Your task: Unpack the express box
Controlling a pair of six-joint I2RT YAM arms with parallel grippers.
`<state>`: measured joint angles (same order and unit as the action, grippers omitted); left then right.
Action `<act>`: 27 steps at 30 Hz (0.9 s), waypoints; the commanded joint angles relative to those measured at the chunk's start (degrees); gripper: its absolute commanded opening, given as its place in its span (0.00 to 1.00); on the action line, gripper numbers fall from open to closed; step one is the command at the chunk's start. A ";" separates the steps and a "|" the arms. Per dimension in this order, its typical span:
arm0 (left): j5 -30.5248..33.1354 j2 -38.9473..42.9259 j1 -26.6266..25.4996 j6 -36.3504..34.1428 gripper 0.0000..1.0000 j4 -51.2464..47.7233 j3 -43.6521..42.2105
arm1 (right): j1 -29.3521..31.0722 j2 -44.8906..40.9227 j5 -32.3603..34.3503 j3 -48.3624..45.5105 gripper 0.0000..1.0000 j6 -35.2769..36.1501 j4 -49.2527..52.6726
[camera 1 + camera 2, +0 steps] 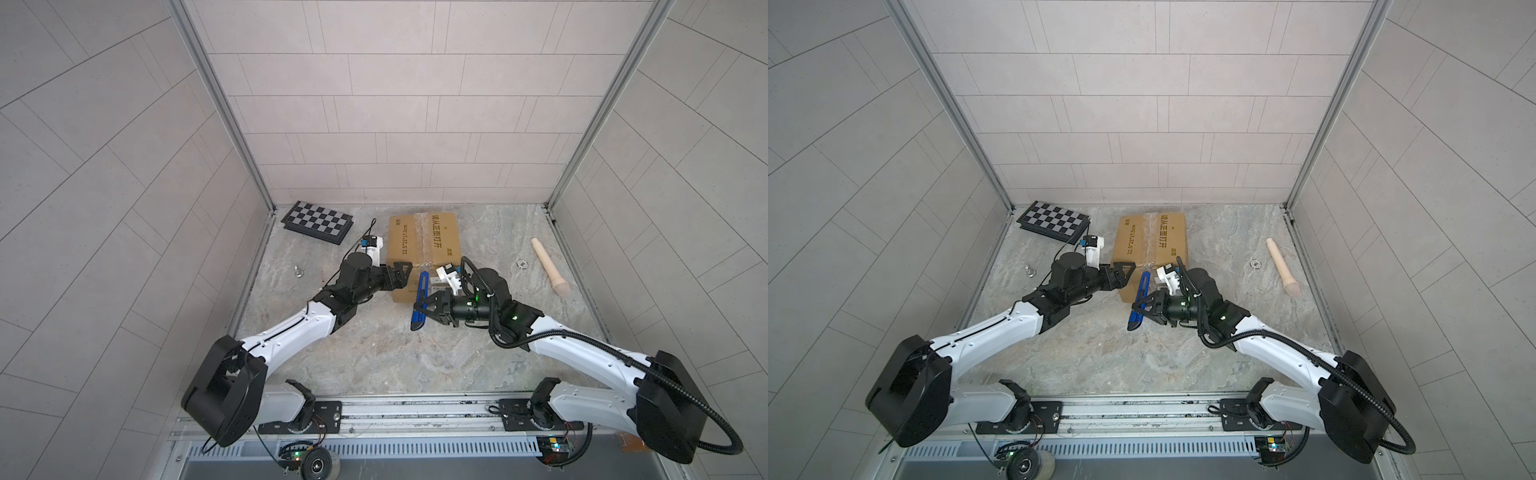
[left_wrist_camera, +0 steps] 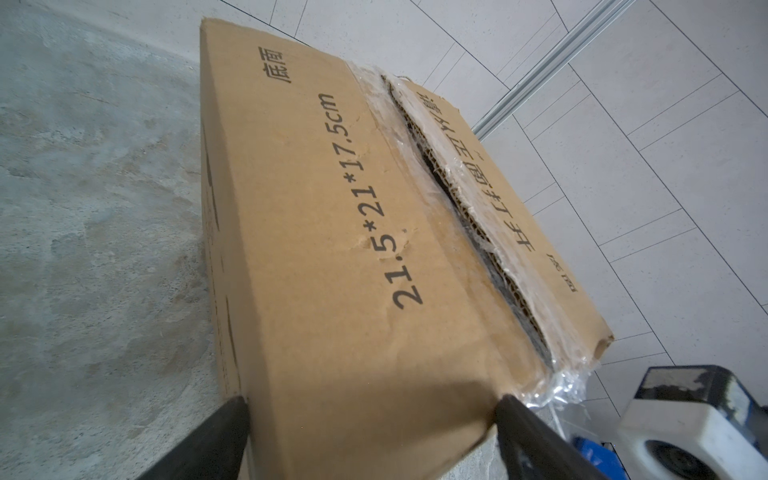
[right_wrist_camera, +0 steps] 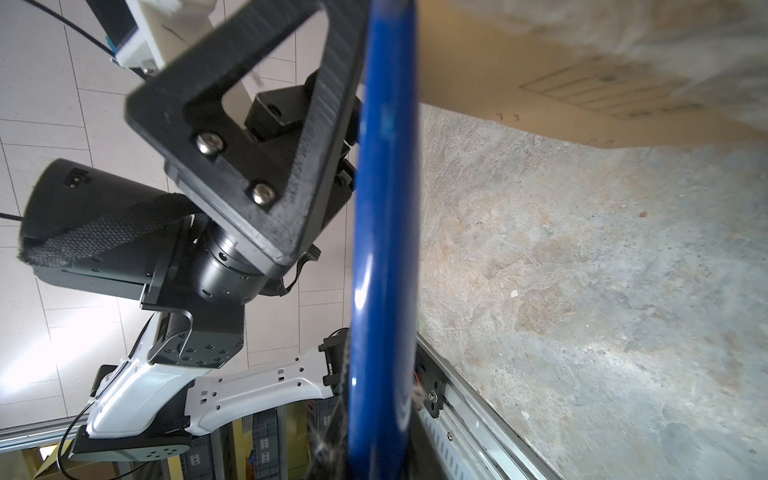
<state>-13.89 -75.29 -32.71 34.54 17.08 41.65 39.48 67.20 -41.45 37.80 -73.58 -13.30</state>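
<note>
Express box [image 1: 424,249] [image 1: 1150,245] [image 2: 353,249] sits upright on the table, centre, toward the far wall. It's roughly cubic, so there's no clear long axis. The top seam runs near-to-far and the black print reads along it. The tape on the seam is slit; in the left wrist view the flaps gape slightly onto a dark gap, and I can't tell what's inside.

Your left gripper [image 1: 401,276] [image 1: 1125,274] [image 2: 370,403] has its jaws spread wide, straddling the box's near-left top corner; I can't tell if they touch.

Your right gripper [image 1: 422,309] [image 1: 1142,308] is clamped on the blue knife [image 1: 423,286] [image 3: 382,208] just near of the box's front face. The knife's long axis runs roughly near-far.

The chequered board [image 1: 318,222] lies far-left, apart from the box.
</note>
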 commanded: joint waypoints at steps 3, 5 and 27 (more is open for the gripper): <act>-3.42 2.34 -0.87 0.84 0.96 0.09 -0.43 | 1.52 2.61 -2.89 -1.51 0.00 2.47 -10.09; -3.00 3.70 -0.84 0.96 0.99 -0.72 -0.17 | 1.48 2.45 -2.93 -1.81 0.00 2.70 -9.78; -7.50 -0.63 9.20 -5.81 1.00 -6.11 6.66 | 1.03 0.56 -4.55 -3.79 0.00 4.54 -6.39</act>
<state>-18.04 -73.87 -23.42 30.13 9.78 46.83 40.47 68.14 -44.73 33.17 -69.91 -16.45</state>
